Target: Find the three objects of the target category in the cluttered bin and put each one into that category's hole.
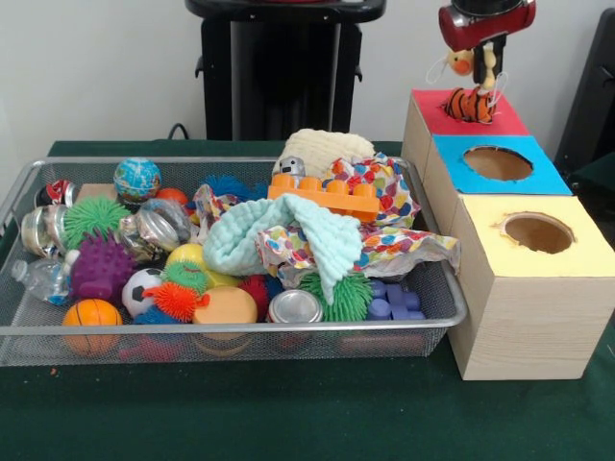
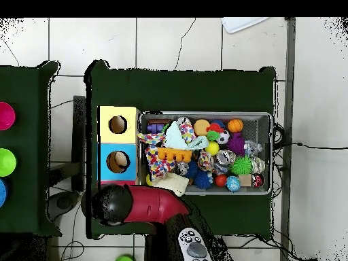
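My arm's shell (image 2: 146, 204) at the lower middle of the overhead frame is glossy red plastic with a shiny black dome. The cluttered bin (image 1: 231, 338) is silver wire mesh with a smooth metal rim. Inside it I see soft, fluffy mint cloth (image 1: 279, 240), crinkled spotted wrapping paper, a glossy orange plastic brick (image 1: 325, 195), rubbery spiky balls (image 1: 102, 269) and a shiny metal tin lid (image 1: 294, 307). At the right of the front frame, the box (image 1: 524, 317) is pale, matt wood grain with matt painted tops. The striped tiger toy (image 1: 471, 104) looks plush. The table (image 1: 288, 413) wears matt green felt-like cloth.
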Motion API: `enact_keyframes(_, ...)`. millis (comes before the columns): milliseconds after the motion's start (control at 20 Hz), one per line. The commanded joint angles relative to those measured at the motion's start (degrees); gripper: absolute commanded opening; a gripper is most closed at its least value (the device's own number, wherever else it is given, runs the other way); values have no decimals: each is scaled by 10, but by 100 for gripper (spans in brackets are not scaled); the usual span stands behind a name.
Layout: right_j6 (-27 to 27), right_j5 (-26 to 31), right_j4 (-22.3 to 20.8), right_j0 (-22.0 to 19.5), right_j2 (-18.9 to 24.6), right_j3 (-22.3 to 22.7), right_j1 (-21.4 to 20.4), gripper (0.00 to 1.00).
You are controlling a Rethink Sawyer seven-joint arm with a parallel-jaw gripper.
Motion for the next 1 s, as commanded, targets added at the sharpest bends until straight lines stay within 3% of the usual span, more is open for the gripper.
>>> enact_keyframes(50,78,7,-1,-21,1,-23,18,0)
enact_keyframes(650,77,-27,-8,-25,4,-12,37,0)
enact_keyframes(1000,80,-64,-12,-21,6,-15,69,0)
